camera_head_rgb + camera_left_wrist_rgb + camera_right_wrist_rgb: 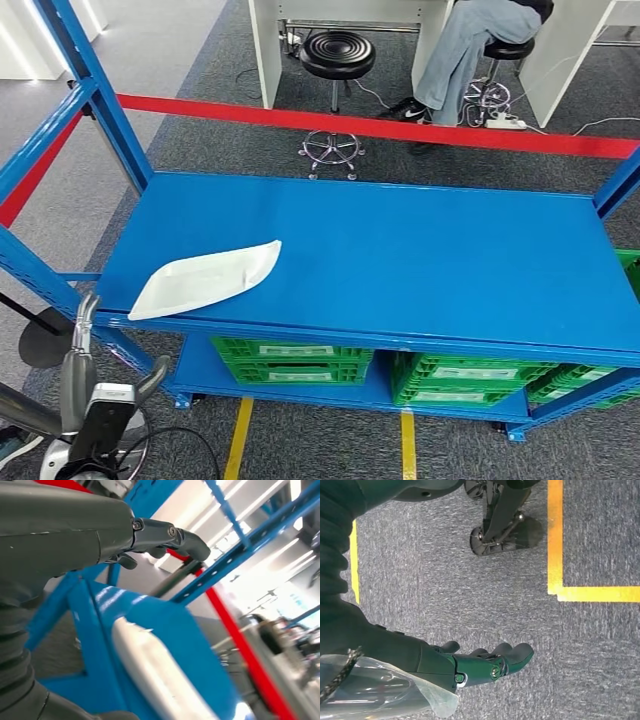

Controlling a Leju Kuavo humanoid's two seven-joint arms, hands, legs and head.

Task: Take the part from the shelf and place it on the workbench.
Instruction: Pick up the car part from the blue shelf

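— The left hand [90, 385], where is it? 
— Fingers spread, holding nothing, just below the blue shelf's [423, 260] front edge, near the white part [207, 278] lying at the shelf's left end.

— Which step? 
— The approach, likely; next comes a reach up and over the part's near edge.

— The right hand [478, 662]? 
— Loosely extended, empty, above grey carpet. The workbench can't be made out; the left wrist view is blurred.

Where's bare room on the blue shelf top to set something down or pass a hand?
The blue shelf top is bare from the white part rightward to the far right upright, and behind the part to the back edge. Only the front-left corner is taken; the left hand waits just below it.
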